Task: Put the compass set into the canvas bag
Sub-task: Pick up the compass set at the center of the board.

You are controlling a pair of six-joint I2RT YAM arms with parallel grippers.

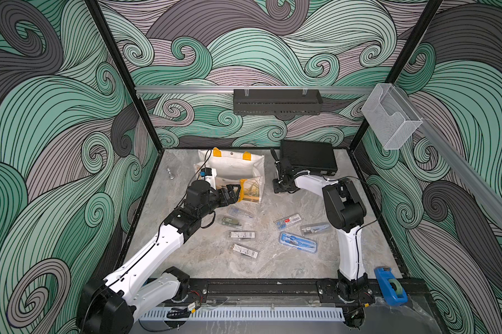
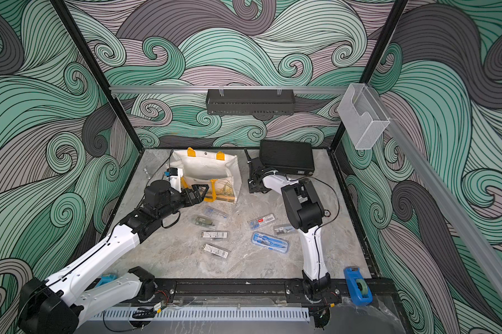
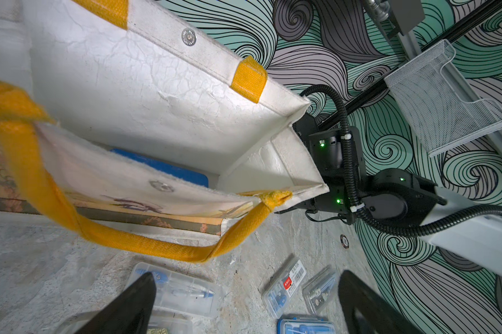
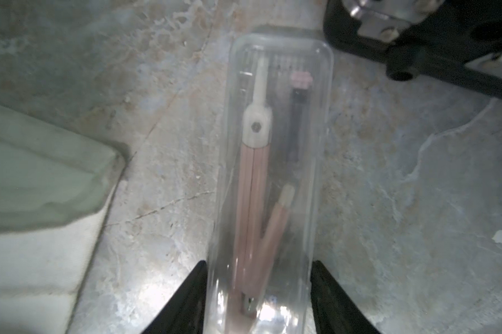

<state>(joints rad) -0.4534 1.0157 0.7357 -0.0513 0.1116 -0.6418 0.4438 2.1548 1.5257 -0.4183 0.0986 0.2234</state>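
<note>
The right gripper (image 4: pixel 259 263) is standing over the table (image 1: pixel 203 260) between the bag (image 1: pixel 232 167) and a black case (image 1: pixel 307 157), pointing down at a tilt. Its wrist view is showing the compass set (image 4: pixel 272 173) (a clear case with a pink compass inside, the picture somewhat blurred) lying flat on the table. The two fingers (image 4: pixel 183 312) are lying against the set's long sides near one end, so the gripper is pinching the set while it is resting on the surface. In both top views the gripper is hiding the set.

The bag is standing upright at the back of the table with its mouth gaping open. The set is lying outside it, just beside the end that is facing the right arm. A blue box (image 3: pixel 160 167) is lying on the bag's floor.

The left gripper (image 1: pixel 235 193) is hovering at the bag's front face, with its jaws spread wide and holding nothing. The front strap (image 3: pixel 128 240) is hanging just beyond its fingertips, apart from them.

Other sets (image 1: pixel 241 234) in clear cases are lying scattered on the table nearer the arm bases, and a blue-edged one (image 1: pixel 298 242) is lying among them. A tape dispenser (image 1: pixel 390 286) is sitting beside the right arm's base.
</note>
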